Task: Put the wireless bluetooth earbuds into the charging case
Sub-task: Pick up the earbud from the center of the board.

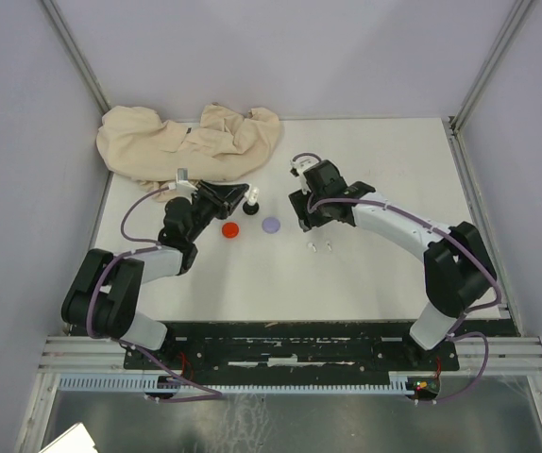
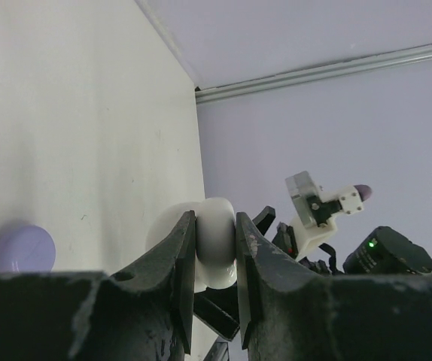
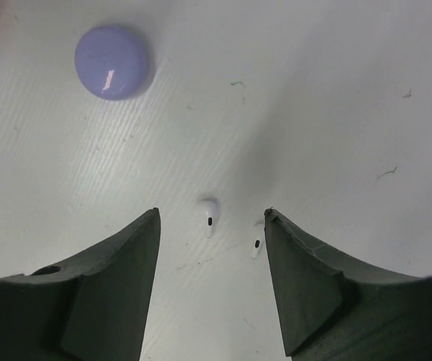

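Clamped between left gripper (image 2: 216, 223) fingers: a white rounded plastic charging case (image 2: 217, 207). Spread apart over two tiny white stemmed earbuds (image 3: 208, 218), right and near of a pale purple round disc (image 3: 113, 62): right gripper (image 3: 211, 213) fingers.

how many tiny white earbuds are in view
2. One tiny white stemmed earbud lies on the white table near the pale purple round disc; the second earbud lies close beside it, not touching. More may be hidden.
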`<control>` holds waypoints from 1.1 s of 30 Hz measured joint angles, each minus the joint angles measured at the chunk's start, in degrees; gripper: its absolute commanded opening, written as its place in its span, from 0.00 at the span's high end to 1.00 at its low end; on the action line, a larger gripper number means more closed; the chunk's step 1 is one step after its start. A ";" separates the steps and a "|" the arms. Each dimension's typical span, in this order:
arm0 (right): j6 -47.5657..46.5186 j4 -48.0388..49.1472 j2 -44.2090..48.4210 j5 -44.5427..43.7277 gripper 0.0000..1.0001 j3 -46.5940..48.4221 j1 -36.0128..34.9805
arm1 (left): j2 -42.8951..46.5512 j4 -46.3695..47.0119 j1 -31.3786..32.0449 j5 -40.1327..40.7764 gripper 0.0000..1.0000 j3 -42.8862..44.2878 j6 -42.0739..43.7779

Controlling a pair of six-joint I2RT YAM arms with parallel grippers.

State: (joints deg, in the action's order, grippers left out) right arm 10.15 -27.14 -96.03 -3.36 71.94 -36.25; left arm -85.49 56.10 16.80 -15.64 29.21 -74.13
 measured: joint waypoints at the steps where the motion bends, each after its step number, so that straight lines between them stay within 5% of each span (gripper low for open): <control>1: -0.13 -0.66 -0.42 0.20 0.38 0.00 0.00 | 0.39 -0.15 -0.09 -0.11 0.97 -0.20 0.00; 33: -1.44 -8.17 -13.66 3.76 0.53 4.79 -0.11 | 1.25 -0.26 -0.92 -1.53 0.97 -2.29 0.00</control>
State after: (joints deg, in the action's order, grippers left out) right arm 8.71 -35.31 -109.69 0.40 76.73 -36.36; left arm -84.25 55.83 15.88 -17.17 26.92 -74.13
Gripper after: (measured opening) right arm 0.484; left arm 0.306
